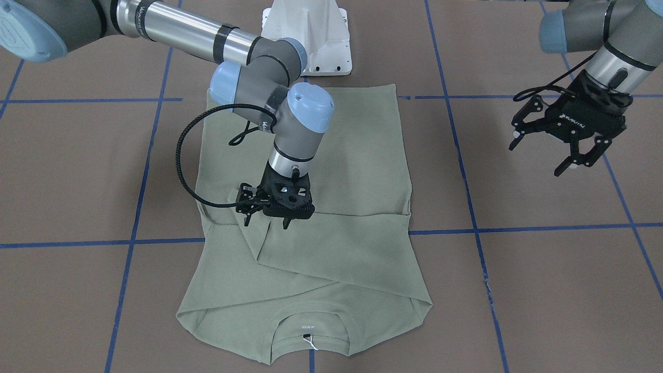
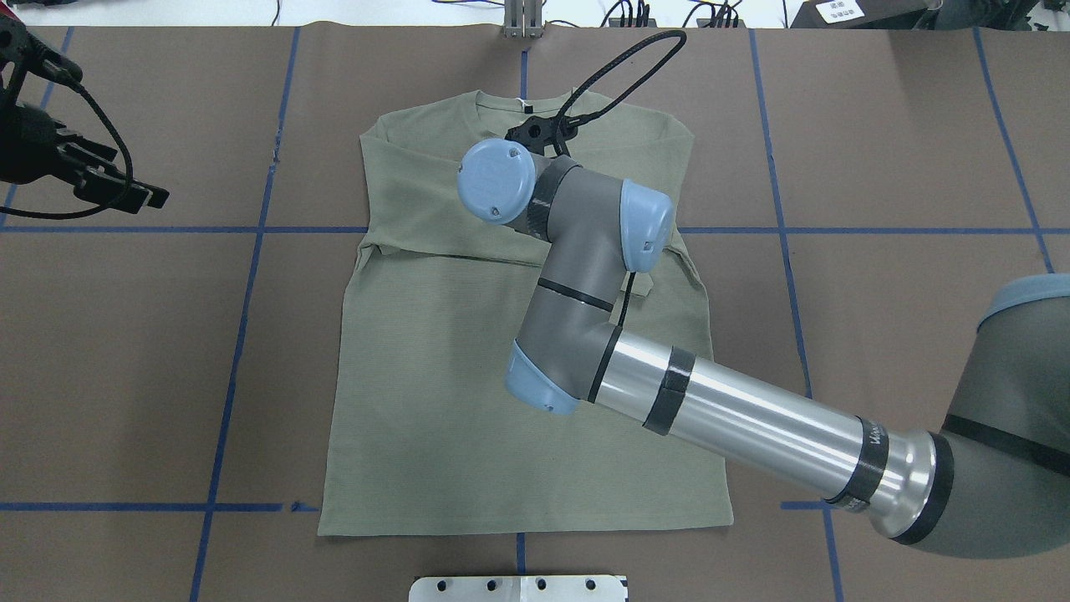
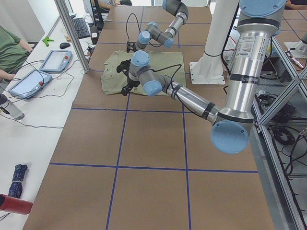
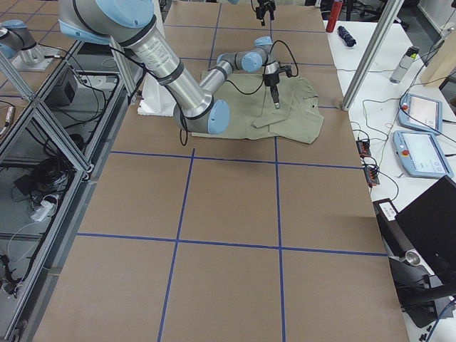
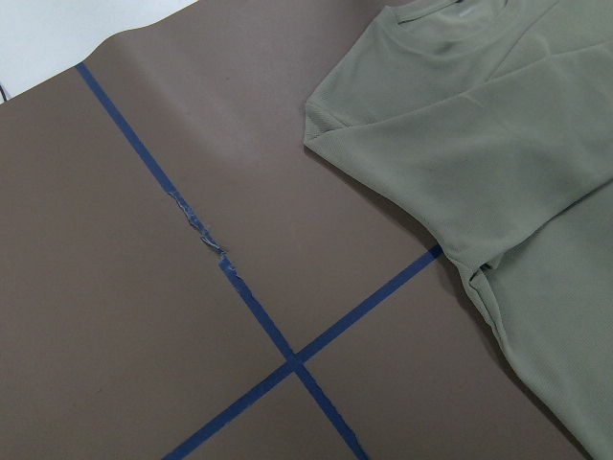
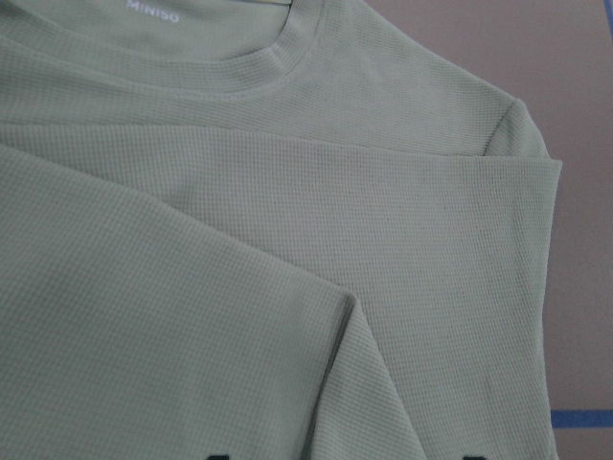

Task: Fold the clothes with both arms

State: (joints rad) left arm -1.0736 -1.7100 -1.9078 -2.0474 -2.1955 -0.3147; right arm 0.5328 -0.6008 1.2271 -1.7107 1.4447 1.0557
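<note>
The sage-green long-sleeve shirt (image 1: 352, 155) lies flat on the brown table, collar and white tag (image 1: 309, 339) away from the robot. Both sleeves are folded in across the chest. It also shows in the overhead view (image 2: 435, 376) and in the right wrist view (image 6: 287, 240). My right gripper (image 1: 265, 225) is open, pointing down with its tips just above or on the folded sleeve near the shirt's middle; nothing is held. In the overhead view its own wrist hides it. My left gripper (image 1: 562, 147) is open and empty, raised over bare table beside the shirt (image 5: 517, 125), also in the overhead view (image 2: 125, 188).
The white pedestal base (image 1: 311, 31) stands at the shirt's hem end. Blue tape lines (image 1: 171, 241) cross the brown table cover. A side table with tablets (image 3: 53, 60) and a seated person runs along the far edge.
</note>
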